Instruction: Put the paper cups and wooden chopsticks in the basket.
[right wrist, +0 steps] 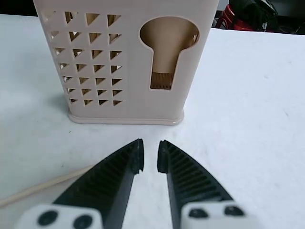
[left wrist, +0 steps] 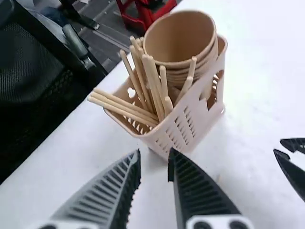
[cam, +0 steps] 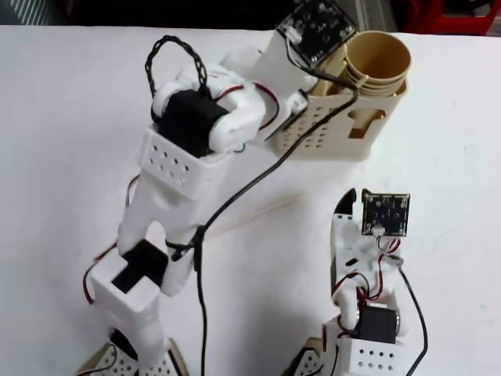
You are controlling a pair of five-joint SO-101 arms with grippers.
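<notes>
just beside basket (left wrist: 186,126), left tool (left wrist: 154,156) hovers, jaws slightly apart

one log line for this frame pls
cups: in basket | chopsticks: in basket | loose chopstick: on table | left gripper: open, empty, by basket | right gripper: open, empty

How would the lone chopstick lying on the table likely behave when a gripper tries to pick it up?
The chopstick looks thin and lies flat on the table, so it may be hard to grip. It is probably light and could roll or skid if nudged. Straight wood: likely stiff.
</notes>
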